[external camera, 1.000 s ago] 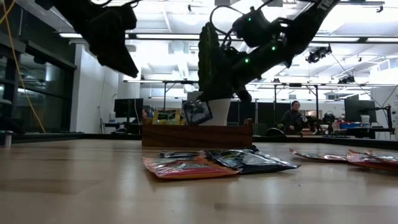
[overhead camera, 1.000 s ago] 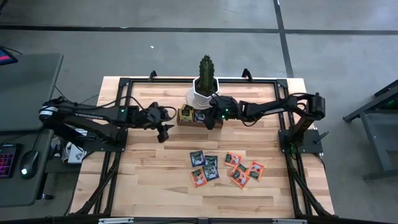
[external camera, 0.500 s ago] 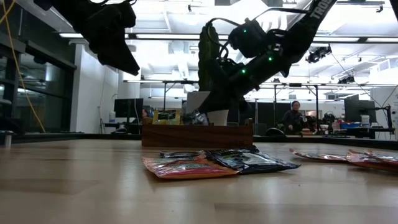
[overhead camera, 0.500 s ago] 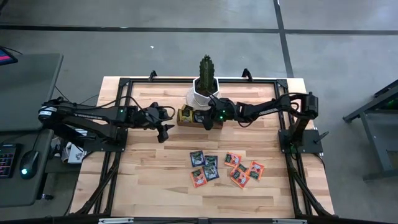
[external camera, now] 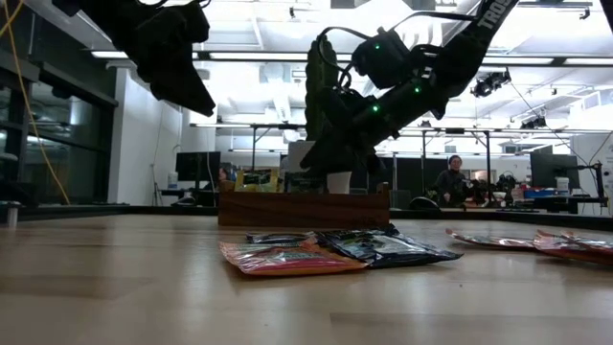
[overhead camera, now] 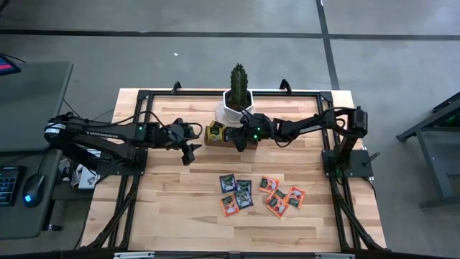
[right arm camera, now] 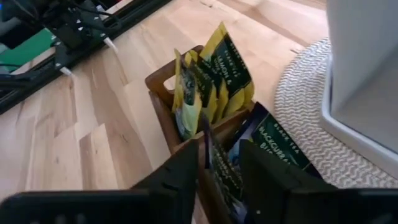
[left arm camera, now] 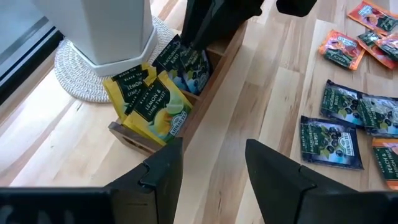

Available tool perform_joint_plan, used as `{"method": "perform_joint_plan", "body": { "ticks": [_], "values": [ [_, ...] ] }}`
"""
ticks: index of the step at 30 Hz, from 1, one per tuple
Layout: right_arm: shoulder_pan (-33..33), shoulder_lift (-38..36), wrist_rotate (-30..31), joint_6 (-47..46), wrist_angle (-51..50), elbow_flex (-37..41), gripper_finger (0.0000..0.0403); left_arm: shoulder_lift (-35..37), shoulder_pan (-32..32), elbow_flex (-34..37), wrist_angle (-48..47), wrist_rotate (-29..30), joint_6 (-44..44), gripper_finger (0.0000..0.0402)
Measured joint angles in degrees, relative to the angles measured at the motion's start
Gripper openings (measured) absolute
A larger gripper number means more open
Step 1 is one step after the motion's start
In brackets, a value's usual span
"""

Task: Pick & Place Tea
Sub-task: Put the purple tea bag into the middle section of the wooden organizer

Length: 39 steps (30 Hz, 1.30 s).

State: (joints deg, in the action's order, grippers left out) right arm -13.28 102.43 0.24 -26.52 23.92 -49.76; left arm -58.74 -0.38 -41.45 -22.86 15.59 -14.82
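My right pincer (overhead camera: 238, 138) is down at the wooden tray (overhead camera: 223, 135), just above centre in the high view, its fingers (right arm camera: 180, 171) set a little apart over the middle compartment. A dark blue sachet (right arm camera: 219, 167) stands between them, but I cannot tell whether they actually press on it. More dark sachets (left arm camera: 184, 61) fill that compartment, and a fan of yellow-green sachets (left arm camera: 151, 99) stands upright in the end compartment beside it.

Crowding the spot is a white pot (overhead camera: 233, 108) with a tall cactus (overhead camera: 238, 79), standing on a woven mat (left arm camera: 81, 78) right behind the tray; my right arm reaches in just beside it. In the low view the tray's brown wall (external camera: 302, 208) hides all but the tops of some sachets inside.

My left pincer (overhead camera: 190, 152) hangs spread and empty above bare wood, left of the tray in the high view, near it but not touching.

The loose tea lies on the surface (overhead camera: 172, 208) below centre of the high view: dark and orange sachets (overhead camera: 236, 194) in one cluster, with orange-red ones (overhead camera: 281, 196) to their right. A person (external camera: 450, 182) sits far back in the room.
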Motion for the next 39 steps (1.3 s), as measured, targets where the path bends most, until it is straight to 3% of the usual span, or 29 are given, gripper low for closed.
{"method": "perform_joint_plan", "body": {
  "ticks": [8,20,26,39],
  "values": [
    [0.02,-0.44,-3.81,-0.09,0.44,0.0,0.0163,-1.25,0.0,-0.15,1.38,-4.71,1.0,0.017],
    [0.64,-9.05,-4.53,6.52,-6.94,-0.04,0.0166,-7.06,-2.18,-0.11,4.28,-7.59,-1.4,0.017],
    [6.13,-11.78,-6.6,7.7,-12.98,-0.11,0.0167,-11.38,-7.36,-0.11,10.19,-7.26,-2.98,0.017],
    [18.27,-10.85,5.96,3.46,-14.18,-0.11,0.0168,-22.97,-14.34,-0.11,19.65,-6.5,-8.19,0.017]
  ]
}}
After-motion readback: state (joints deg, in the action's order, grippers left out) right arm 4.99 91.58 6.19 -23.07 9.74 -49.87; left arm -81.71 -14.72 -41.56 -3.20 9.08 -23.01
